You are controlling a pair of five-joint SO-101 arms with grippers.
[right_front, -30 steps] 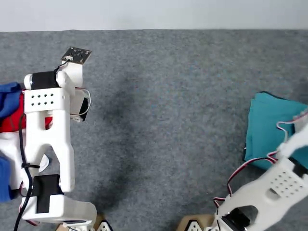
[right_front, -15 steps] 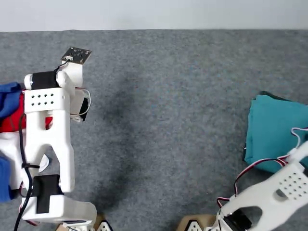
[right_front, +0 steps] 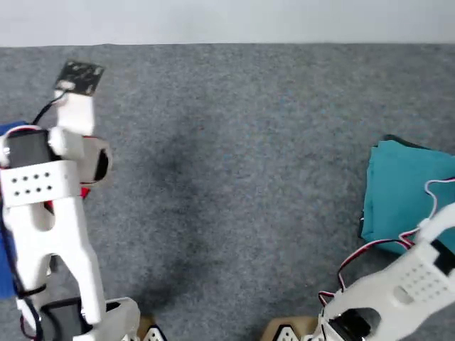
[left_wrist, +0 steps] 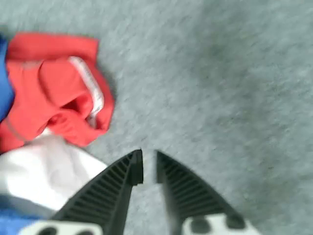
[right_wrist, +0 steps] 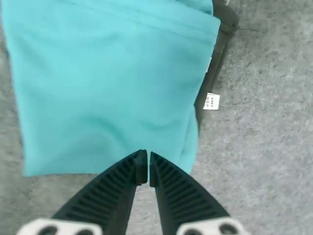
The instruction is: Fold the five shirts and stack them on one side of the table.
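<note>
A folded teal shirt (right_front: 405, 195) lies at the table's right side on top of a dark shirt (right_wrist: 222, 46) whose edge sticks out. My right gripper (right_wrist: 148, 169) hangs shut and empty over the teal shirt's (right_wrist: 107, 83) edge. At the left side is a loose pile: a crumpled red shirt (left_wrist: 54, 93), a white shirt (left_wrist: 46, 171) and a blue shirt (left_wrist: 3, 83). My left gripper (left_wrist: 149, 169) hovers above the grey table just beside the white and red shirts, its fingers a narrow crack apart and holding nothing.
The grey carpeted table (right_front: 242, 177) stretches bare between the two arms. A white label (right_wrist: 212, 101) sticks out from the stack. In the high view the left arm (right_front: 50, 213) covers most of the pile, with blue cloth (right_front: 8, 131) at the edge.
The left arm has swung leftward over the pile of unfolded shirts. The right arm has drawn back a little from the teal shirt.
</note>
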